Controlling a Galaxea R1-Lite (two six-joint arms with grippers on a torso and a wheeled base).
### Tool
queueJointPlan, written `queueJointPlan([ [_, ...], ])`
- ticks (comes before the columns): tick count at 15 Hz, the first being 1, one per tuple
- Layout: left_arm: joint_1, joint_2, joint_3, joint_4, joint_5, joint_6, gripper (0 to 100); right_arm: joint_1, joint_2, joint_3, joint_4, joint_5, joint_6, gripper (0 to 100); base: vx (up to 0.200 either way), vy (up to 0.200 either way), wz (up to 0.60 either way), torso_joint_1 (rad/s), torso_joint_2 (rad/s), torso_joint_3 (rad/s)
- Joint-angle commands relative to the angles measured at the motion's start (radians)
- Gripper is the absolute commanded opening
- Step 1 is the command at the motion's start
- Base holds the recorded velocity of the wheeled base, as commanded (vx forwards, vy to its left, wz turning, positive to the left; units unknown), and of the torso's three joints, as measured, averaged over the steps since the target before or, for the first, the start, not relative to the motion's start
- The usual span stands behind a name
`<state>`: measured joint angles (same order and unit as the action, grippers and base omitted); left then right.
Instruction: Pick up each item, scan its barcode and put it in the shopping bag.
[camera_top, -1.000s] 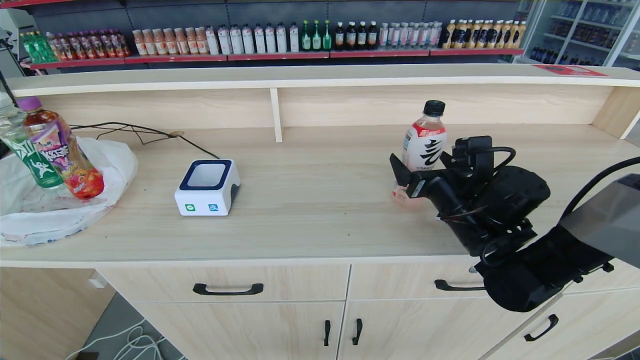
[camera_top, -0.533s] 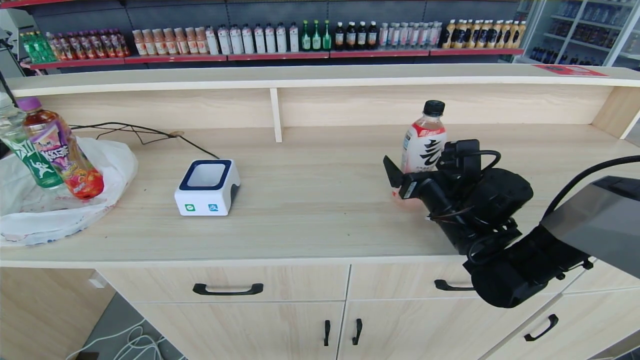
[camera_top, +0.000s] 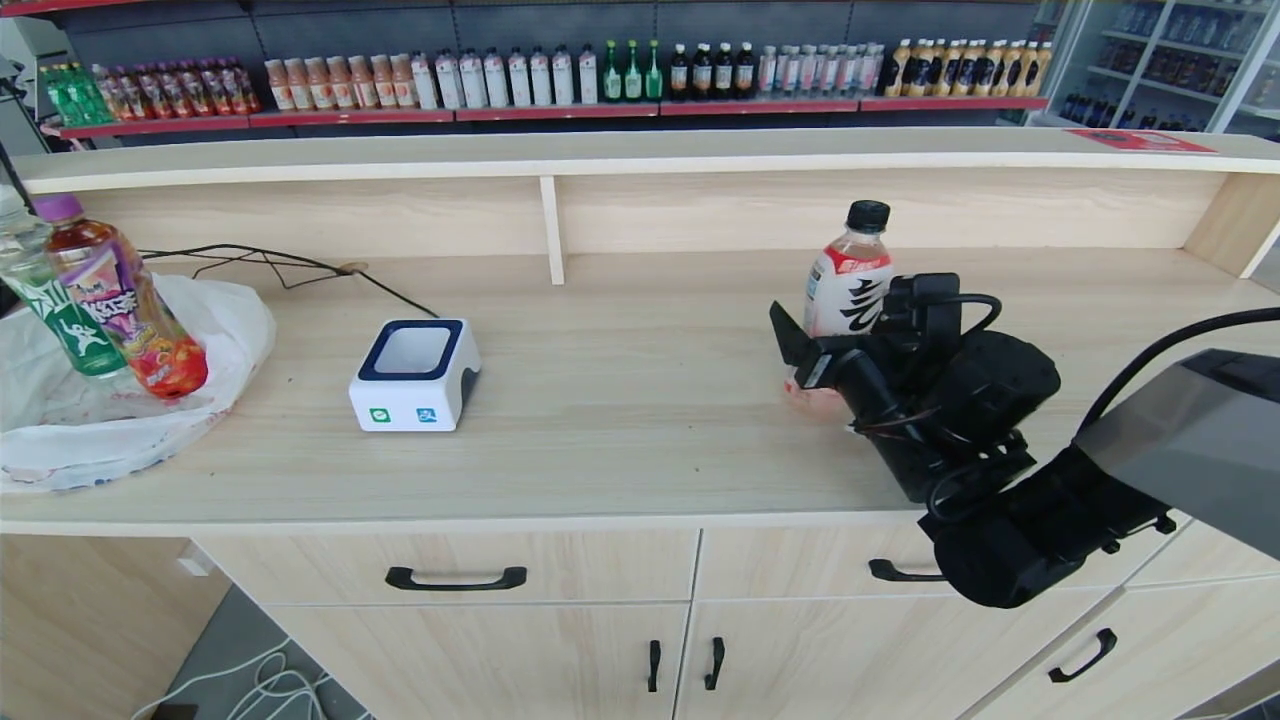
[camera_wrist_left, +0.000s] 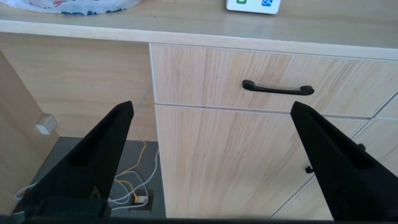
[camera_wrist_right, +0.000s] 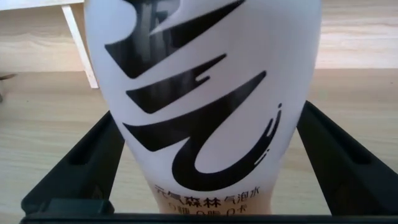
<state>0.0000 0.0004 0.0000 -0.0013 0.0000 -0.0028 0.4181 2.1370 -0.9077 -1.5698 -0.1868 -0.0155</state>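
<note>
Upright bottle (camera_top: 848, 290) on counter (camera_top: 620, 400), well right of scanner (camera_top: 415, 375), straddled by right tool (camera_top: 835, 325), fingers (camera_wrist_right: 348, 162) spread. Probably full, heavyish, stiff, slick; labelled waist best hold. Left tool (camera_wrist_left: 211, 109) released, below scanner.

Your head camera sat high and looked forward and down over the surface (camera_top: 620, 420), out to the store shelves (camera_top: 560, 110) behind. Framing was wide and distant.

Your left wrist camera hung below the surface edge. It faced the cabinet front, fairly near a drawer handle (camera_wrist_left: 278, 89), and looked out between the spread fingers of the left hand (camera_wrist_left: 211, 112). With the head view it shared that handle, the scanner (camera_wrist_left: 252, 5) base and the bag (camera_wrist_left: 74, 5) edge.

Your right wrist camera looked level across the surface, set very close to the bottle (camera_wrist_right: 205, 93). With the head view it shared the bottle and the upright divider (camera_wrist_right: 78, 43).
</note>
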Motion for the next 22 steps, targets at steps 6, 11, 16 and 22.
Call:
queueJointPlan([
  [6,0.0,0.0,0.0,0.0,0.0,0.0,100,0.013,-0.019,0.009,-0.001,-0.003,0.005,0,0.0,0.0,0.0,0.0,0.0,0.0],
  [11,0.0,0.0,0.0,0.001,0.0,0.001,100,0.013,-0.06,0.049,-0.001,-0.003,0.009,0,0.0,0.0,0.0,0.0,0.0,0.0],
  [16,0.0,0.0,0.0,0.001,0.0,0.001,100,0.014,-0.157,0.127,-0.001,-0.003,0.011,0,0.0,0.0,0.0,0.0,0.0,0.0],
  [22,0.0,0.0,0.0,0.001,0.0,0.001,100,0.016,-0.305,0.282,-0.001,-0.005,0.017,0,0.0,0.0,0.0,0.0,0.0,0.0],
])
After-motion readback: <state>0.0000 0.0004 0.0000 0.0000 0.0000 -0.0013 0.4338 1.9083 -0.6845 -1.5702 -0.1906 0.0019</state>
